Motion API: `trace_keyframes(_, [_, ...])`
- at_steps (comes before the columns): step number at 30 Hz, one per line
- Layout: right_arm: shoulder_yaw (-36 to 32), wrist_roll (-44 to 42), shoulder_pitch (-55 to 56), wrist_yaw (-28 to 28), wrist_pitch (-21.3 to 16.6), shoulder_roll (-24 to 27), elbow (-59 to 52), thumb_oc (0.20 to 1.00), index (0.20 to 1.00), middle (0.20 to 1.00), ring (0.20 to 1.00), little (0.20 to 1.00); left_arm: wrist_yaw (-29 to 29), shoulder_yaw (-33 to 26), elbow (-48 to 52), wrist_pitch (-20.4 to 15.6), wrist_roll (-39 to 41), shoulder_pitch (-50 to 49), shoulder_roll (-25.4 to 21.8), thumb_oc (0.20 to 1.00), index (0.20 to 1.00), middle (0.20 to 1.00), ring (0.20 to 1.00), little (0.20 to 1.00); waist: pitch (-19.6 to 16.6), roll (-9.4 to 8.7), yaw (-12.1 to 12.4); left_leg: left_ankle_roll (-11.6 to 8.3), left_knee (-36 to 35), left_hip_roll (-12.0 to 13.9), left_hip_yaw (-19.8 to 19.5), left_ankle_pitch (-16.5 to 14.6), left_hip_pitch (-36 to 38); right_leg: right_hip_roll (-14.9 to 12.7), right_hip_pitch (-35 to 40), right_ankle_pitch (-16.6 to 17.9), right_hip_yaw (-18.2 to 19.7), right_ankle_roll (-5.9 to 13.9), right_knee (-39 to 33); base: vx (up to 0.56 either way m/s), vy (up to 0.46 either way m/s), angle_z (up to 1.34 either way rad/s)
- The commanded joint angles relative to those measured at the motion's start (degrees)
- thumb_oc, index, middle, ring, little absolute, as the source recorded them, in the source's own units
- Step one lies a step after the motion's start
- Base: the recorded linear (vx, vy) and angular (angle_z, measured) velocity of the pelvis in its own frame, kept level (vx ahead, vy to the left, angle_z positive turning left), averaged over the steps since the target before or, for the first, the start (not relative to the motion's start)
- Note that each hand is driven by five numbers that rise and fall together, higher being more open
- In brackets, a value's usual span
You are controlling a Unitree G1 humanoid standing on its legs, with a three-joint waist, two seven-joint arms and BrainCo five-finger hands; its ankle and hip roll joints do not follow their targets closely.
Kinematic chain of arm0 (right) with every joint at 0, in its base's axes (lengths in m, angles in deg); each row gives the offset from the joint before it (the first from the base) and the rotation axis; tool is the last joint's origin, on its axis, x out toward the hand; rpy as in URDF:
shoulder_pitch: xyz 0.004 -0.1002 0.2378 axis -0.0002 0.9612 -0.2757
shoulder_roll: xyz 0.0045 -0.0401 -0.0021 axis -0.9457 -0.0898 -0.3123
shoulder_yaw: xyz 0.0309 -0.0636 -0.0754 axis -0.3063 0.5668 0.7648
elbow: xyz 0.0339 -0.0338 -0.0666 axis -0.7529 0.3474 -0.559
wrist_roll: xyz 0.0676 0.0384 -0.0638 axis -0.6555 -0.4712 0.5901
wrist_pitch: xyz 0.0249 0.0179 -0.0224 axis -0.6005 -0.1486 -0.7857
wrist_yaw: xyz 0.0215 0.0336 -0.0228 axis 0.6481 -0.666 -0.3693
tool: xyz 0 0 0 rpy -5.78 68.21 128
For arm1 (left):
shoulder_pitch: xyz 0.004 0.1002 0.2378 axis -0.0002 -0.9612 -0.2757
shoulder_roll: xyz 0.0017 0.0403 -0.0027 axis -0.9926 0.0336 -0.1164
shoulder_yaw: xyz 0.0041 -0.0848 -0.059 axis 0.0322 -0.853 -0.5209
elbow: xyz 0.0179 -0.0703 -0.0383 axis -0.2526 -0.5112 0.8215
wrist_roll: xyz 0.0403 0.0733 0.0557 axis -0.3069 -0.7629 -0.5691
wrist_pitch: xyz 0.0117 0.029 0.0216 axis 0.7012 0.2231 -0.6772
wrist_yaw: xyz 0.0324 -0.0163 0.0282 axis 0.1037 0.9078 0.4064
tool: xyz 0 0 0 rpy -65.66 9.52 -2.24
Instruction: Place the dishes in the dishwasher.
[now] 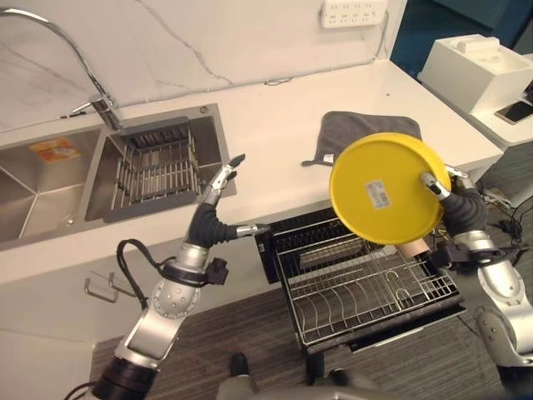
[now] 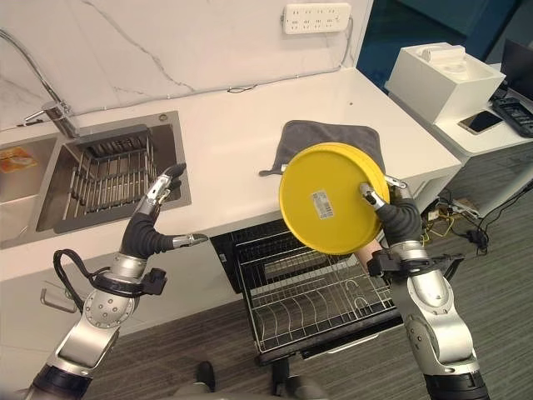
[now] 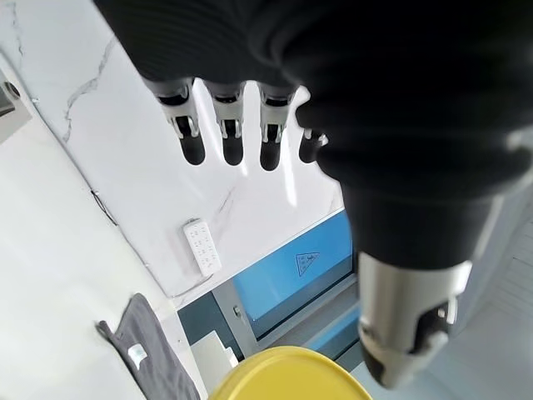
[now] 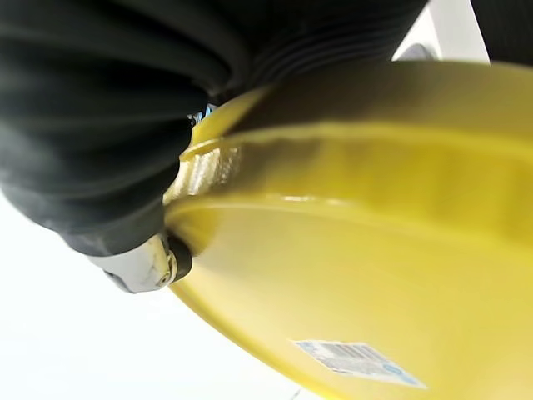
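plate [image 1: 385, 188]: pinched at its 3 o'clock rim by my right hand [image 1: 456, 200], tilted on edge, underside facing me
rack [image 1: 366, 287]: directly below, at 6 o'clock of the plate
left hand [image 1: 218, 200]: spread, empty, over the desk [image 1: 275, 142] edge

A round yellow plate [image 1: 386, 188] is held up on edge at the right of the scene, its underside turned toward the camera, with a small white label seen near the middle of that face. It is pinched at its right rim by the right robot hand [image 1: 454, 193], whose thumb lies across the underside. The plate is raised above the pulled-out dishwasher rack [image 1: 366, 292], a wire basket with rows of upright tines, set just below the near edge of the table [image 1: 275, 150].
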Motion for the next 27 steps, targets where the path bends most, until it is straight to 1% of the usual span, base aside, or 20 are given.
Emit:
trace_keyframes(1, [-4.0, 5.2, -2.1, 0.0, -5.4, 0.5, -6.2, 0.200, 0.200, 0.200, 0.200, 0.200, 1.8, -3.4, 2.4, -1.6, -0.5, -1.3, -2.2, 1.000, 1.000, 1.000, 1.000, 1.000, -2.4, -1.67, 1.1, 0.62, 0.3, 0.0, 0.8, 0.4, 1.0, -10.1, 2.5, -1.5, -1.9, 8.47, 0.0, -0.02, 0.109, 0.13])
trace_keyframes(2, [-4.6, 6.9, -1.5, 0.2, -5.3, 0.7, -6.3, 0.200, 0.200, 0.200, 0.200, 0.200, 2.0, -4.4, 1.8, -1.3, 0.4, -2.5, -2.5, 1.000, 1.000, 1.000, 1.000, 1.000, -2.3, -1.82, 1.3, 0.86, 0.3, -0.3, 0.6, 0.5, 0.8, -10.4, 2.4, -1.0, -2.4, 8.60, 0.0, -0.02, 0.105, 0.17])
trace_keyframes(3, [-5.5, 8.4, -0.6, 0.1, -5.4, 0.8, -6.2, 0.200, 0.200, 0.200, 0.200, 0.200, 1.8, -5.7, 1.3, -1.7, 0.5, -4.1, -2.7, 1.000, 1.000, 1.000, 1.000, 1.000, -2.3, -2.00, 1.7, 1.06, 0.3, -0.6, 0.4, 0.2, 0.8, -10.7, 2.4, -0.8, -3.0, 8.87, 0.0, -0.01, 0.080, 0.17])
trace_keyframes(4, [-6.4, 10.0, 0.4, -0.2, -5.6, 0.9, -6.3, 0.200, 0.200, 0.200, 0.200, 0.200, 1.4, -7.1, 0.9, -1.4, 0.8, -6.4, -2.9, 1.000, 1.000, 1.000, 1.000, 1.000, -2.4, -2.23, 2.1, 1.21, 0.3, -0.8, 0.2, -0.6, 1.1, -10.9, 2.6, -1.2, -3.2, 9.22, 0.0, 0.01, 0.046, 0.18])
trace_keyframes(6, [-7.7, 12.3, 1.8, -0.3, -6.3, 1.7, -6.5, 0.200, 0.200, 0.200, 0.200, 0.200, 2.9, -8.6, 0.3, -1.1, 3.6, -9.6, -2.7, 1.000, 1.000, 1.000, 1.000, 1.000, -2.2, -2.62, 2.7, 1.57, 0.3, -1.1, 0.2, -0.2, 0.7, -11.2, 2.1, -0.5, -3.4, 9.27, 0.0, -0.05, 0.015, 0.15])
trace_keyframes(7, [-8.8, 15.9, 3.4, -0.6, -7.9, 2.1, -6.2, 0.200, 0.200, 0.200, 0.200, 0.200, 4.5, -11.1, -1.4, -2.1, 5.5, -13.6, -1.7, 1.000, 1.000, 1.000, 1.000, 1.000, -1.9, -3.02, 3.7, 1.74, 0.3, -1.2, -0.2, -0.9, 0.6, -11.3, 2.1, -1.0, -3.7, 9.49, 0.0, -0.07, -0.012, 0.11])
trace_keyframes(8, [-9.2, 17.4, 3.8, -0.6, -8.3, 2.3, -6.2, 0.200, 0.200, 0.200, 0.200, 0.200, 5.1, -11.7, -2.0, -2.1, 6.4, -14.7, -1.4, 1.000, 1.000, 1.000, 1.000, 1.000, -1.9, -3.17, 4.0, 1.82, 0.3, -1.3, -0.4, -0.9, 0.5, -11.3, 2.1, -1.0, -3.7, 9.48, 0.0, -0.04, -0.043, 0.07])
trace_keyframes(9, [-10.2, 19.8, 5.2, -0.2, -9.2, 3.0, -6.2, 0.200, 0.200, 0.200, 0.200, 0.200, 5.6, -13.0, -4.2, -3.7, 6.1, -17.4, -0.5, 1.000, 1.000, 1.000, 1.000, 1.000, -1.6, -3.59, 4.8, 1.94, 0.3, -1.3, -0.7, -1.1, 0.4, -11.2, 2.2, -1.1, -4.0, 9.48, 0.0, -0.04, -0.052, 0.02])
trace_keyframes(10, [-10.9, 20.3, 6.0, 0.0, -9.7, 3.7, -6.0, 0.200, 0.200, 0.200, 0.200, 0.200, 6.5, -13.5, -5.7, -4.8, 5.5, -18.9, -0.3, 1.000, 1.000, 1.000, 1.000, 1.000, -1.5, -3.81, 5.1, 1.98, 0.3, -1.2, -0.7, -1.1, 0.4, -11.1, 2.3, -1.1, -4.1, 9.46, 0.0, -0.03, -0.058, 0.05])
trace_keyframes(12, [-12.2, 22.3, 7.7, 0.4, -11.2, 5.0, -5.3, 0.200, 0.200, 0.200, 0.200, 0.200, 9.4, -14.3, -11.2, -5.8, 5.9, -21.7, 1.0, 1.000, 1.000, 1.000, 1.000, 1.000, -1.7, -4.09, 5.6, 2.02, 0.3, -1.1, -0.7, -1.0, 0.3, -11.0, 2.3, -1.4, -4.1, 9.34, 0.0, -0.02, -0.038, 0.06])
trace_keyframes(13, [-12.3, 24.2, 8.0, 1.0, -12.1, 5.3, -4.7, 0.200, 0.200, 0.200, 0.200, 0.200, 10.1, -14.4, -14.4, -6.1, 6.7, -22.2, 1.7, 1.000, 1.000, 1.000, 1.000, 1.000, -1.7, -4.15, 5.8, 2.01, 0.3, -1.0, -0.7, -0.9, 0.2, -10.9, 2.4, -1.4, -4.0, 9.31, 0.0, 0.00, 0.000, 0.00])
trace_keyframes(15, [-12.9, 26.8, 8.8, 2.0, -13.7, 6.4, -3.8, 0.200, 0.200, 0.200, 0.200, 0.200, 11.2, -14.7, -22.3, -8.2, 6.9, -23.4, 3.7, 1.000, 1.000, 1.000, 1.000, 1.000, -1.9, -4.27, 6.1, 1.99, 0.3, -0.9, -1.0, -0.8, 0.2, -10.7, 2.4, -1.6, -3.8, 9.21, 0.0, 0.00, -0.013, -0.02])
trace_keyframes(16, [-13.3, 27.9, 9.1, 2.1, -14.1, 6.7, -3.6, 0.200, 0.200, 0.200, 0.200, 0.200, 11.6, -14.9, -24.0, -8.3, 7.2, -23.7, 4.3, 1.000, 1.000, 1.000, 1.000, 1.000, -1.9, -4.24, 6.2, 1.98, 0.3, -0.9, -1.1, -0.7, 0.1, -10.6, 2.4, -1.6, -3.6, 9.18, 0.0, 0.00, 0.000, 0.00])
trace_keyframes(17, [-13.8, 29.5, 9.3, 2.2, -14.8, 7.4, -3.1, 0.200, 0.200, 0.200, 0.200, 0.200, 12.3, -15.2, -28.5, -9.2, 7.9, -24.3, 5.7, 1.000, 1.000, 1.000, 1.000, 1.000, -2.0, -4.27, 6.3, 1.95, 0.3, -0.8, -1.1, -0.7, 0.1, -10.5, 2.5, -1.7, -3.5, 9.17, 0.0, 0.00, 0.000, 0.00])
trace_keyframes(18, [-14.1, 29.9, 9.6, 2.0, -15.0, 8.2, -2.8, 0.200, 0.200, 0.200, 0.200, 0.200, 12.7, -15.7, -32.3, -9.2, 9.7, -24.3, 6.9, 1.000, 1.000, 1.000, 1.000, 1.000, -2.0, -4.26, 6.4, 1.91, 0.3, -0.7, -1.1, -0.6, 0.2, -10.5, 2.5, -1.7, -3.5, 9.21, 0.0, 0.00, 0.000, 0.00])
trace_keyframes(22, [-14.2, 32.9, 10.7, -0.7, -16.2, 9.8, -2.3, 0.200, 0.200, 0.200, 0.200, 0.200, 13.1, -20.1, -46.6, -8.6, 16.0, -23.7, 13.2, 1.000, 1.000, 1.000, 1.000, 1.000, -2.2, -4.37, 6.5, 1.90, 0.3, -0.7, -1.2, -0.6, 0.3, -10.3, 2.7, -1.9, -3.2, 9.14, 0.0, 0.02, -0.022, 0.00])
trace_keyframes(23, [-14.7, 34.0, 12.3, -2.7, -17.1, 11.0, -2.8, 0.200, 0.200, 0.200, 0.200, 0.200, 13.6, -22.6, -50.8, -8.6, 16.2, -23.0, 15.0, 1.000, 1.000, 1.000, 1.000, 1.000, -2.5, -4.54, 6.0, 1.87, 0.3, -0.7, -1.1, -0.6, 0.4, -10.3, 2.7, -2.0, -2.9, 9.18, 0.0, 0.04, -0.040, 0.01])
trace_keyframes(26, [-15.3, 35.7, 14.4, -4.2, -18.2, 12.6, -3.5, 0.200, 0.200, 0.200, 0.200, 0.200, 14.2, -23.2, -52.5, -8.2, 16.5, -22.8, 15.3, 1.000, 1.000, 1.000, 1.000, 1.000, -2.4, -4.60, 5.4, 1.75, 0.3, -0.6, -0.8, -0.7, 0.3, -10.3, 2.5, -1.9, -2.5, 9.31, 0.0, 0.02, -0.021, 0.05])
trace_keyframes(27, [-15.4, 35.4, 14.7, -4.8, -18.0, 12.9, -3.7, 0.200, 0.200, 0.200, 0.200, 0.200, 14.2, -23.2, -52.8, -8.2, 16.5, -22.7, 15.3, 1.000, 1.000, 1.000, 1.000, 1.000, -2.4, -4.59, 5.3, 1.73, 0.3, -0.6, -0.7, -0.7, 0.3, -10.3, 2.5, -1.9, -2.5, 9.35, 0.0, 0.00, 0.000, 0.00])
